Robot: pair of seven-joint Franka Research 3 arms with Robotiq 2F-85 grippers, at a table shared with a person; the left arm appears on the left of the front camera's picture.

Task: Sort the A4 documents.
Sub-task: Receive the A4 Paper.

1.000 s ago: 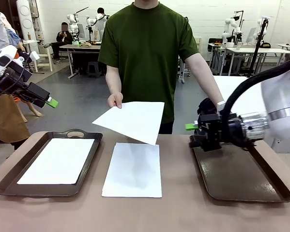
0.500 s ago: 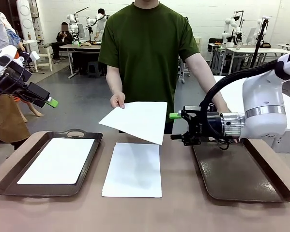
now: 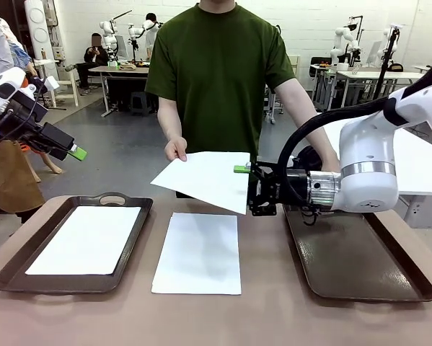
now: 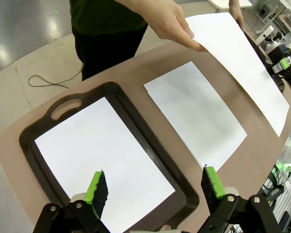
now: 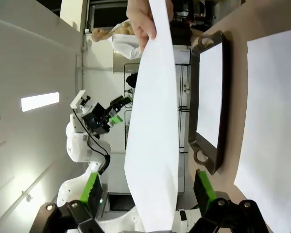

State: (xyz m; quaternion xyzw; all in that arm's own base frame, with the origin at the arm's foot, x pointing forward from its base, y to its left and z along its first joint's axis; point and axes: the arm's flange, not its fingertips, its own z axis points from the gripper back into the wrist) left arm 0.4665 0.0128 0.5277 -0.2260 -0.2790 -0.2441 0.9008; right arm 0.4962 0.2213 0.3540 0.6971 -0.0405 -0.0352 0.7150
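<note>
A person's hand (image 3: 175, 149) holds one white A4 document (image 3: 205, 180) out above the table. My right gripper (image 3: 249, 189) is open at that sheet's right edge, one finger above it and one below. In the right wrist view the held sheet (image 5: 152, 121) runs down between my open right gripper (image 5: 146, 191) fingers. A second document (image 3: 199, 252) lies flat on the table's middle. A third document (image 3: 86, 239) lies inside the left tray (image 3: 14, 277). My left gripper (image 3: 75, 153) hangs open and high at the far left; in the left wrist view the left gripper (image 4: 154, 187) hovers over that tray's sheet (image 4: 101, 155).
Another dark brown tray (image 3: 360, 259) lies at the right, below my right arm. The person stands at the far edge, behind the middle of the table. Other tables, arms and people are far off in the room.
My right gripper has moved left from above the right tray to the held sheet's edge. The person's sheet has shifted slightly right. The left arm has not moved.
</note>
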